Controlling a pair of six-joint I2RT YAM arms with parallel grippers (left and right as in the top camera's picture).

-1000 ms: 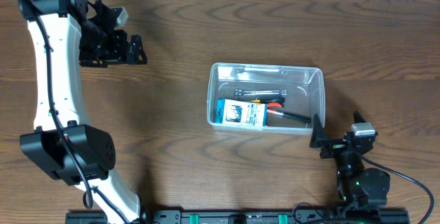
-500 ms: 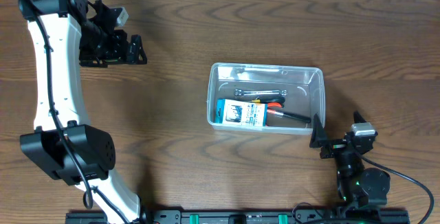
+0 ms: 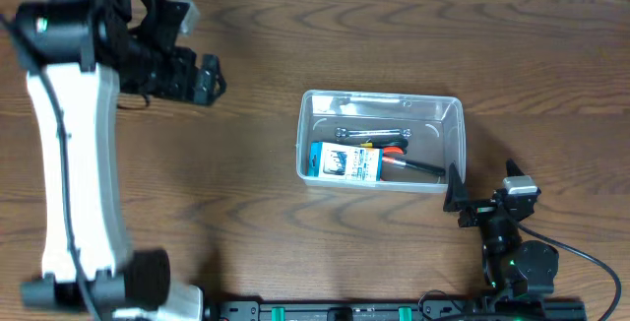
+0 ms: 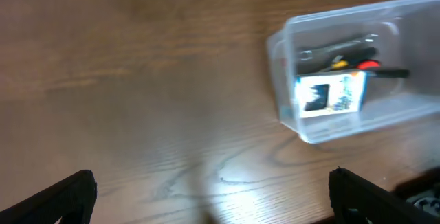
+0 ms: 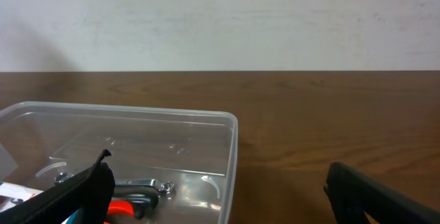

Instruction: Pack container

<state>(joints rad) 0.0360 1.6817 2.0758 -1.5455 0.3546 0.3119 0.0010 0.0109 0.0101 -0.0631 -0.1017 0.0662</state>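
Note:
The clear plastic container [image 3: 452, 112] stands right of the table's middle. Inside lie a blue-and-white card pack [image 3: 345, 161], a metal wrench [image 3: 369, 132] and a red-and-black handled tool [image 3: 406, 163]. It also shows in the left wrist view [image 4: 405, 110] and the right wrist view [image 5: 206, 141]. My left gripper [image 3: 209, 77] is open and empty at the far left, well apart from the container; its fingertips frame bare wood [image 4: 210, 200]. My right gripper [image 3: 479, 195] is open and empty, just outside the container's near right corner [image 5: 220, 200].
The brown wood table [image 3: 246, 203] spreads around the container. A white wall [image 5: 220, 18] rises behind the table's far edge. The right arm's base [image 3: 517, 262] sits at the near edge.
My left arm has shifted a little right and toward the container, and its wrist view is blurred with motion. The right arm and the container's contents have not moved.

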